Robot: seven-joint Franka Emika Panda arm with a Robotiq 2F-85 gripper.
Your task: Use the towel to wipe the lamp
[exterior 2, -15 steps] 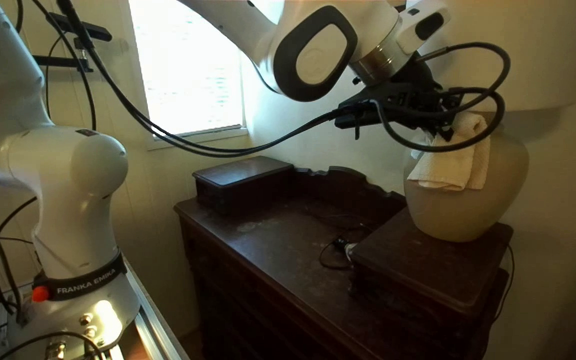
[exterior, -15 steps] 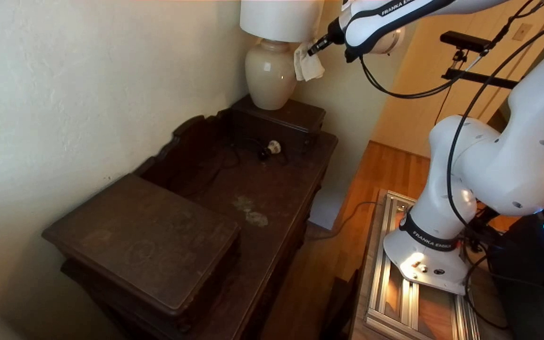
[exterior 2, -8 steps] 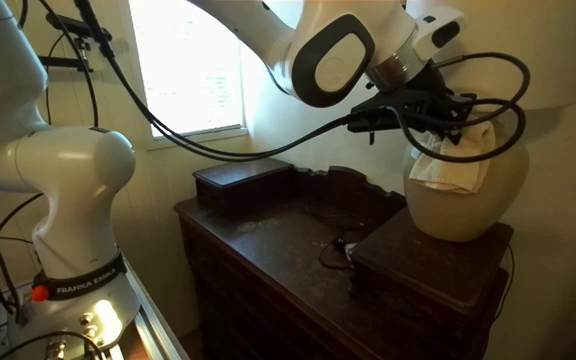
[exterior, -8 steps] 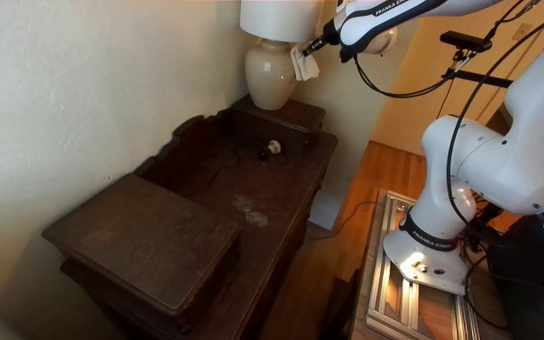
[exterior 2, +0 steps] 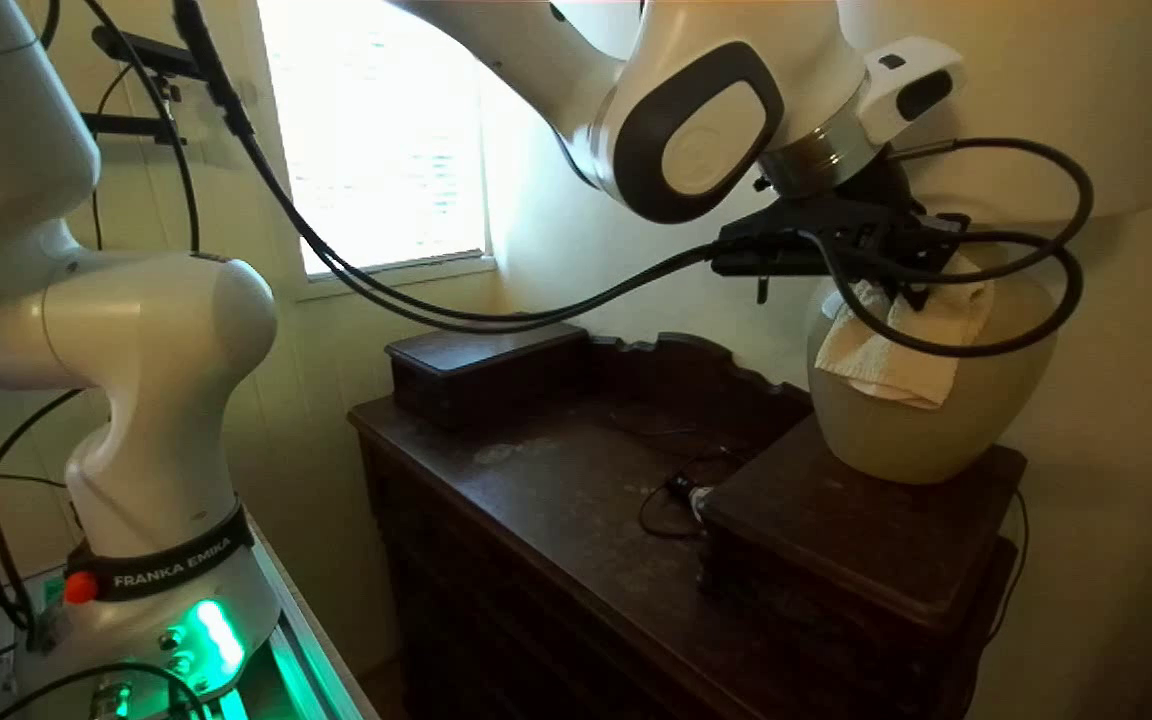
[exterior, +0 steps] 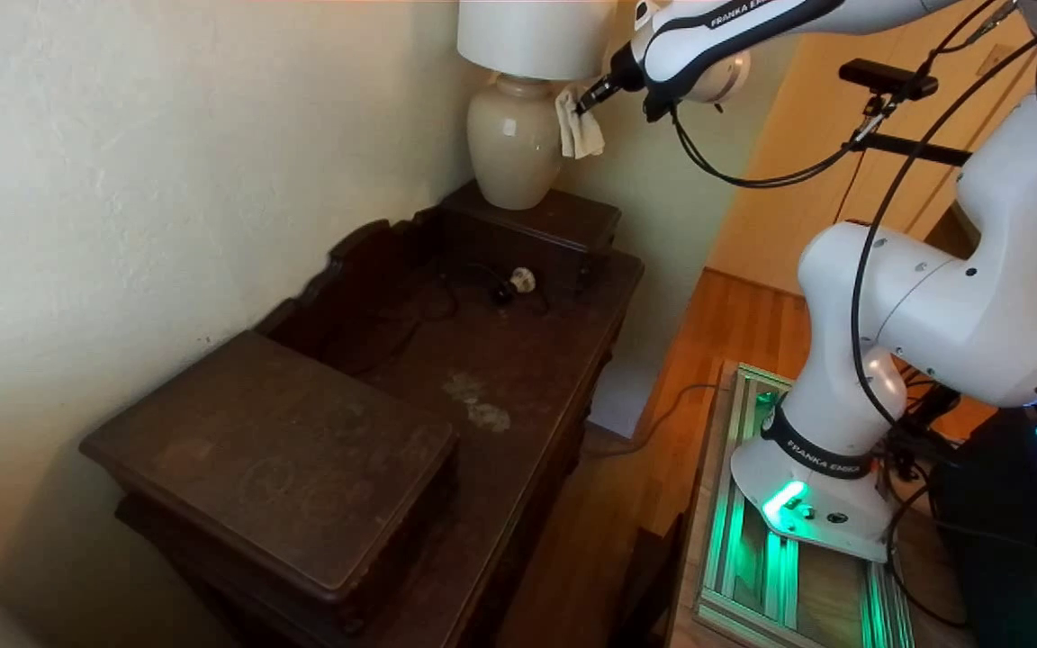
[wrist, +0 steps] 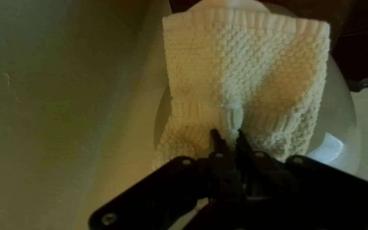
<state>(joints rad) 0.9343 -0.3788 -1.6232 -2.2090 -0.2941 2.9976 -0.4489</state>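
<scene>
1. The gripper [wrist: 228, 137] has its jaws clamped on the towel [wrist: 244, 64], with cloth pinched between the tips.
2. In both exterior views the towel hangs in loose folds from the jaws, at the side of the lamp [exterior: 514, 148] and mostly lower than the lampshade [exterior: 532, 40].
3. In the wrist view the towel covers much of the lamp's rounded body; whether the two touch, I cannot tell.
4. The lamp stands upright on a raised box [exterior: 572, 216] at one end of the dark wooden surface [exterior: 527, 351]; a second raised box [exterior: 275, 459] sits at the opposite end.
5. Just beside the lamp's box, a bulb-like object [exterior: 523, 280] lies on the surface, a dark cord [exterior 2: 640, 512] near it.
6. In both exterior views a light [exterior: 784, 499] glows green at the base of the arm [exterior: 978, 306].
</scene>
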